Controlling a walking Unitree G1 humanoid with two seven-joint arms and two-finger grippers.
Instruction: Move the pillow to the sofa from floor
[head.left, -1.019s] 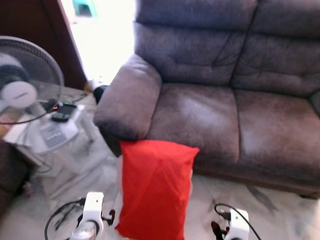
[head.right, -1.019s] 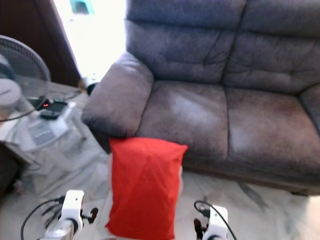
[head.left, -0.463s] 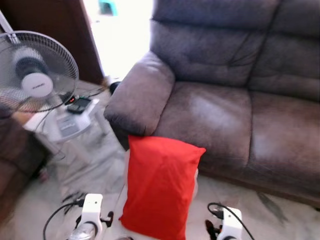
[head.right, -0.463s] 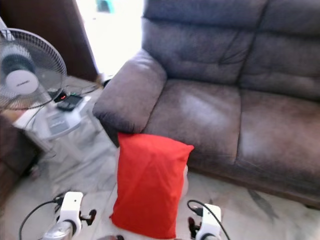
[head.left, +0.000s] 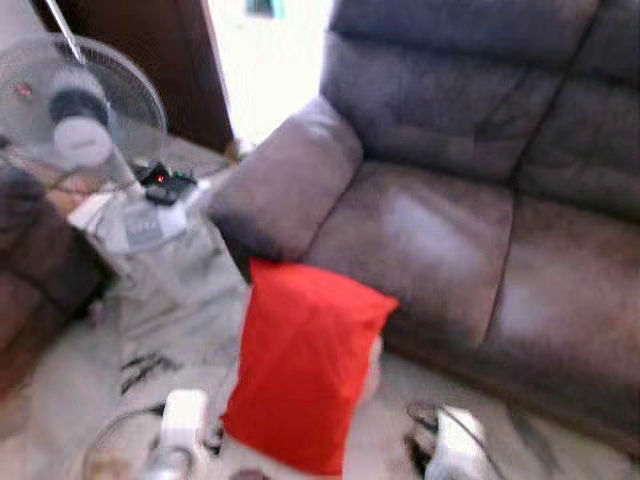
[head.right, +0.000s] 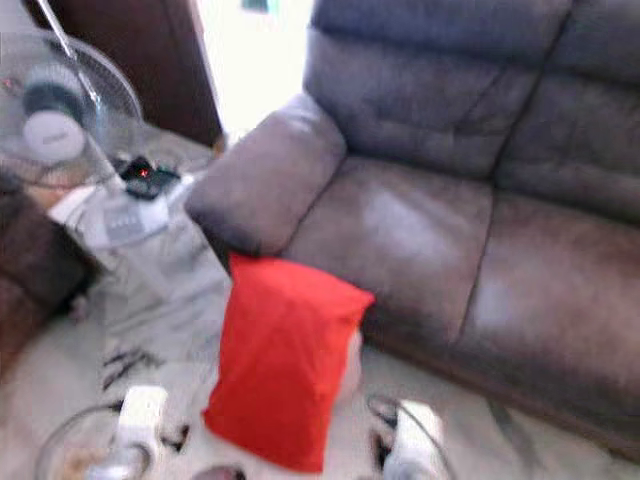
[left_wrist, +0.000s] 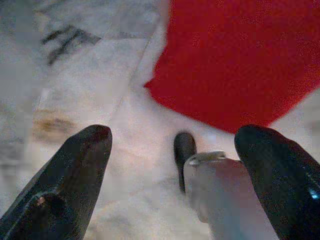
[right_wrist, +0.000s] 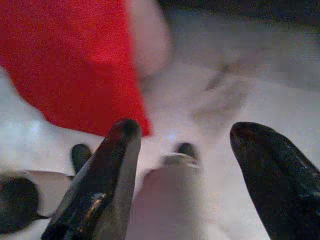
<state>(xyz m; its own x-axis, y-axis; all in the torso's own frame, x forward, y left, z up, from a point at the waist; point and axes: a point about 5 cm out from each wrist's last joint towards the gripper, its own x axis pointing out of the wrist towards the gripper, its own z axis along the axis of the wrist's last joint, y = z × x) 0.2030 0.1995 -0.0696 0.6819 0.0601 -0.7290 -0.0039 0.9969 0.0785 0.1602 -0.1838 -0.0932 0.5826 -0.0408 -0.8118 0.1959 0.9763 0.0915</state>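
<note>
A red pillow (head.left: 305, 375) stands on its lower edge on the pale marbled floor (head.left: 70, 375) in the lower middle of the head views, leaning back against the front of a grey-brown sofa (head.left: 450, 220) just below the sofa's rounded armrest (head.left: 285, 180). The sofa takes up the right and upper right of the frame, its seat cushions bare. In the upper left stands a pedestal fan (head.left: 80, 115) with a round wire cage, and beside it a low white table (head.left: 150, 225) carries a small dark device with a red light (head.left: 165, 185). A dark wooden panel (head.left: 140, 60) rises behind the fan, next to a bright doorway (head.left: 270, 60). The head views are blurred, so finer detail on the table cannot be made out. At the bottom edge the two silver arms reach forward, the left wrist (head.left: 183, 425) to the left of the pillow's lower end and the right wrist (head.left: 452, 450) to its right. In the left wrist view the left gripper (left_wrist: 172, 142) has its two black fingers spread wide apart over the floor, empty, with the pillow's red corner just ahead. In the right wrist view the right gripper (right_wrist: 187, 137) is likewise spread wide and grasping nothing, the pillow's edge lying ahead near one finger (right_wrist: 107, 177).
</note>
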